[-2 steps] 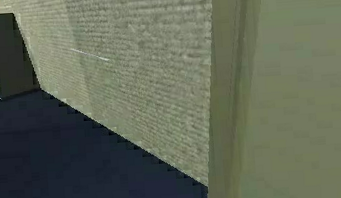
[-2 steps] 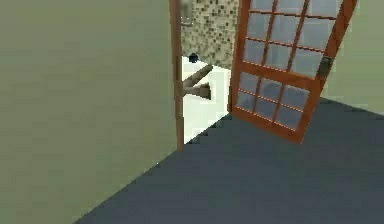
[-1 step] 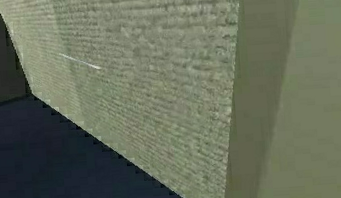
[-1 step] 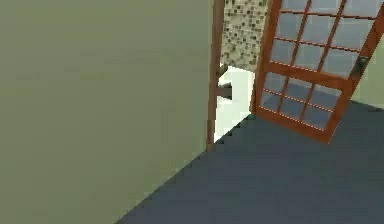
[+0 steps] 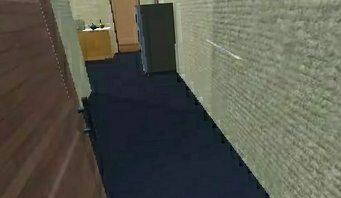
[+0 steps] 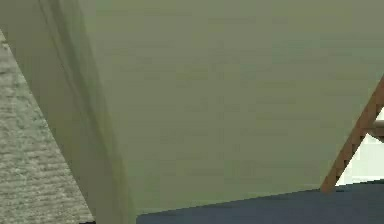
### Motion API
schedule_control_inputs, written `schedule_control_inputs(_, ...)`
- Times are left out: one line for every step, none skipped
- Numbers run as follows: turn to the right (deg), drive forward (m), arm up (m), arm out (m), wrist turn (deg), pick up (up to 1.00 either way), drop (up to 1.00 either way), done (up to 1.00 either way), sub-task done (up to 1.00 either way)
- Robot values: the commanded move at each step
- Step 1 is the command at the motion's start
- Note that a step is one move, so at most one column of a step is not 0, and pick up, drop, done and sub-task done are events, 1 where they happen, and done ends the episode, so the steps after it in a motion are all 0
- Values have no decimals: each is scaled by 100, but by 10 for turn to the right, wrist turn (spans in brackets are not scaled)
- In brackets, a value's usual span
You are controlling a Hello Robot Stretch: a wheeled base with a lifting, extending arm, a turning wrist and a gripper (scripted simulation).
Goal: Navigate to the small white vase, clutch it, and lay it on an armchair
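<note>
Nothing legible in this carpeted hallway: no words, numbers or signs on the brown wooden door (image 5: pixel 24 107), none on the tall dark cabinet (image 5: pixel 157 38) farther along past the door (front plain), none on the pale wall (image 6: pixel 230 90).

Dark navy floor (image 5: pixel 161 138); reddish-brown wood-grain door (image 5: pixel 24 117); dark grey fridge (image 5: pixel 157 38); pale green wall (image 6: pixel 230 90).
</note>
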Motion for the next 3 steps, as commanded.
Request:
schedule_control_inputs(0, 90, 0, 0, 0, 0, 0, 0, 0)
schedule_control_inputs(240, 0, 0, 0, 0, 0, 0, 0, 0)
schedule_control_inputs(0, 35, 0, 0, 0, 0, 0, 0, 0)
